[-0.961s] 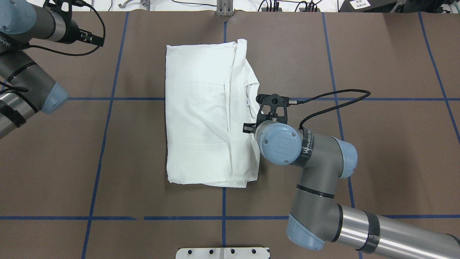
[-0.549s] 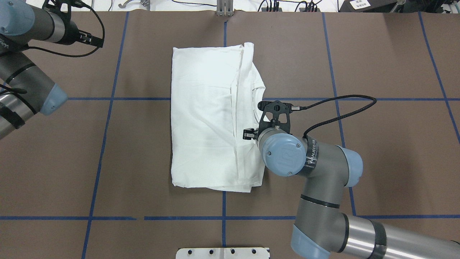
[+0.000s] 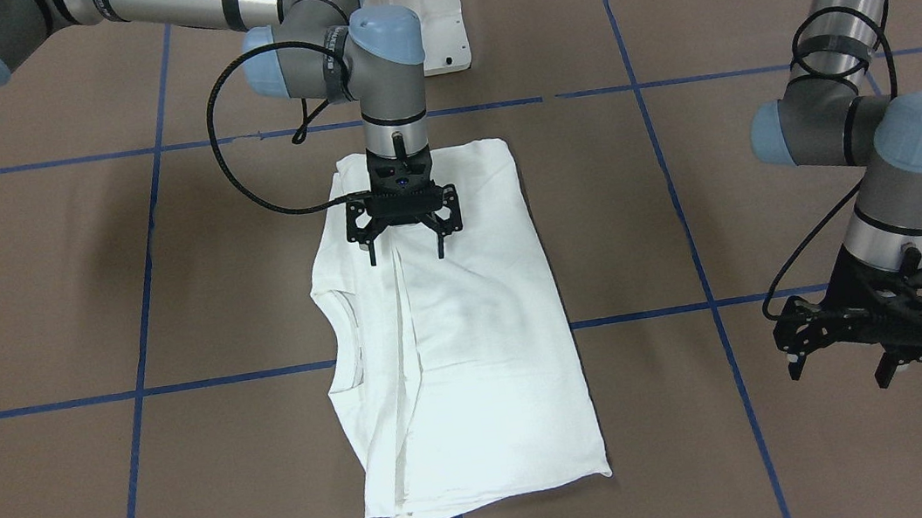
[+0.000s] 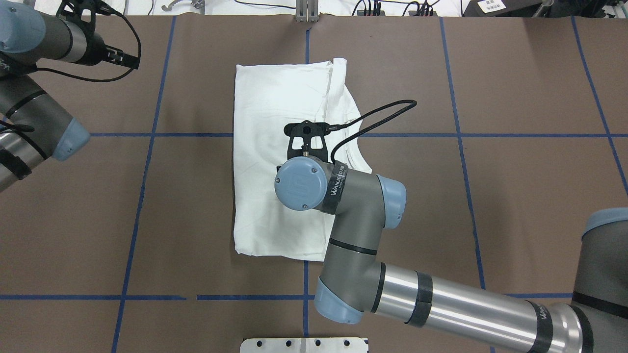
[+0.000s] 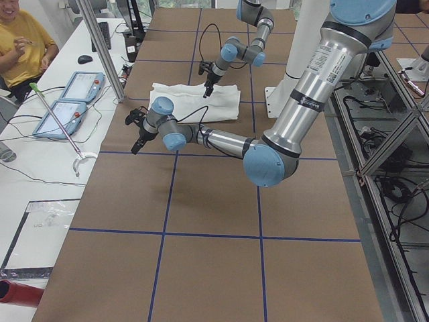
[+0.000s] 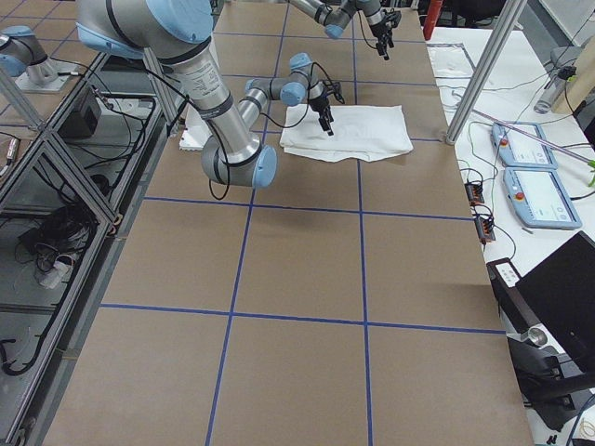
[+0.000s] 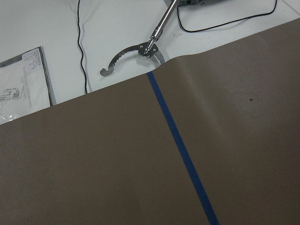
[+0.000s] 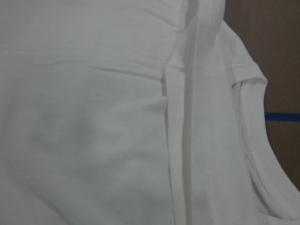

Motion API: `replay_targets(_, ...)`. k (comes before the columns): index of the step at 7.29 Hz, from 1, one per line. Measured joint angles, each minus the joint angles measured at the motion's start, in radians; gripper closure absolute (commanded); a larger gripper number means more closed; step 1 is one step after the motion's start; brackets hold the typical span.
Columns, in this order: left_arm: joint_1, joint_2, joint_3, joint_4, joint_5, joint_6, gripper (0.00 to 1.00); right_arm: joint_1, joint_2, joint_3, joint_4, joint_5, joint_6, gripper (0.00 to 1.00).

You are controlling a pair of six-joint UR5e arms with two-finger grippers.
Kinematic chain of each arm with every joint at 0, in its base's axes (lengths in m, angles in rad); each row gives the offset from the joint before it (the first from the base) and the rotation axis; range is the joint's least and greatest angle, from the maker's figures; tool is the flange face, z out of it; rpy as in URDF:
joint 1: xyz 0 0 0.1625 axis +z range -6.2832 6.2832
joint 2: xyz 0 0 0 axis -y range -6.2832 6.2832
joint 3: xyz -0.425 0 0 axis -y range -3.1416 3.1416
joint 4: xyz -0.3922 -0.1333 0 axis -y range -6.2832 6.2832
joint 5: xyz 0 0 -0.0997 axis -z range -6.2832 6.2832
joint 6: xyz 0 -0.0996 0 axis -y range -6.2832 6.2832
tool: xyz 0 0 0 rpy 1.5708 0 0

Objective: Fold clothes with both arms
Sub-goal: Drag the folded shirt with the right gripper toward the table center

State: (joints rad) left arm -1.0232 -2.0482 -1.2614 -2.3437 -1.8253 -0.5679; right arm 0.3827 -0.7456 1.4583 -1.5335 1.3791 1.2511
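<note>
The clothes are one white shirt, folded into a long rectangle in the middle of the brown table, its round neckline at one side. My right gripper points down at a slant over the shirt's end nearer the robot base. It is open, with nothing between its fingers. In the overhead view the right wrist covers that gripper above the shirt. The right wrist view is filled with white cloth and the neckline. My left gripper hangs open and empty over bare table, well away from the shirt.
Blue tape lines grid the brown table. A white base plate lies at the robot's edge. Beyond the far edge are cables and a metal reacher tool. A person sits by two pendants on a side table.
The right arm has swung left from the shirt's right edge to above its middle. The shirt slid slightly right a second ago and has lain still since. The left arm barely moved.
</note>
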Motion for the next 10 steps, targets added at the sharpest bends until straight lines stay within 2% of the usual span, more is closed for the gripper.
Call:
replay_targets(3,0.000,0.026,-0.022,0.000,0.000,-0.001,0.00,0.000,0.011,-0.012,-0.119,0.033,-0.108,0.00)
replay_targets(10,0.002,0.031,-0.026,0.000,0.000,-0.007,0.00,-0.001,-0.013,0.015,-0.238,0.039,-0.154,0.00)
